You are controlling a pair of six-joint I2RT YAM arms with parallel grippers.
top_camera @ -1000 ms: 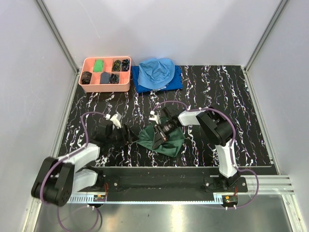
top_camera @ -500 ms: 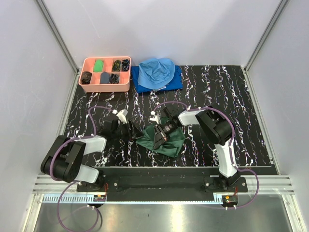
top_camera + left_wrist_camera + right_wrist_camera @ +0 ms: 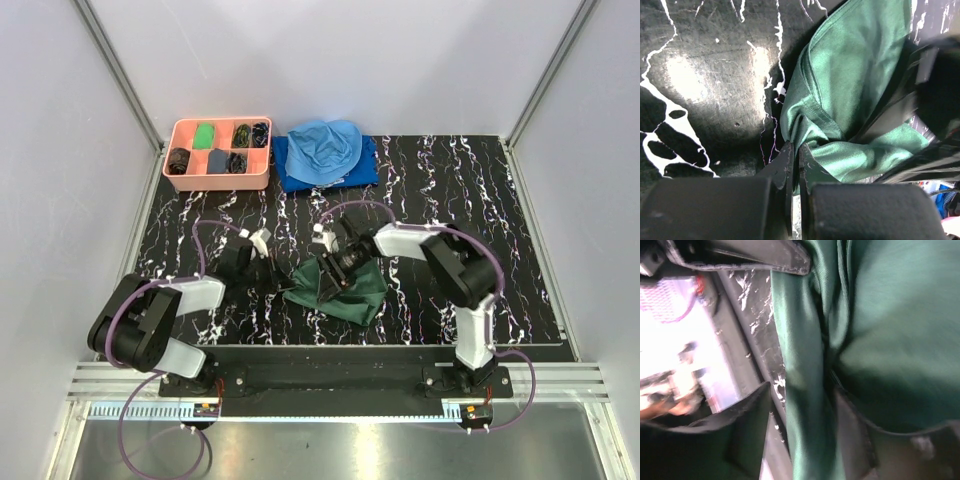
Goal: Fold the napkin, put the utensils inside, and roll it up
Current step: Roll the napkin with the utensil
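Left gripper (image 3: pixel 795 156): jaws together, pinching a gathered hem of the napkin (image 3: pixel 860 75) at its 9 o'clock end. From that pinch the crumpled cloth runs toward 3 o'clock in the top view, long axis roughly 9-to-3. Right gripper (image 3: pixel 802 410): over the cloth's middle, jaws apart astride a fold. I judge the left arm owns the edge for spreading. No utensils visible.
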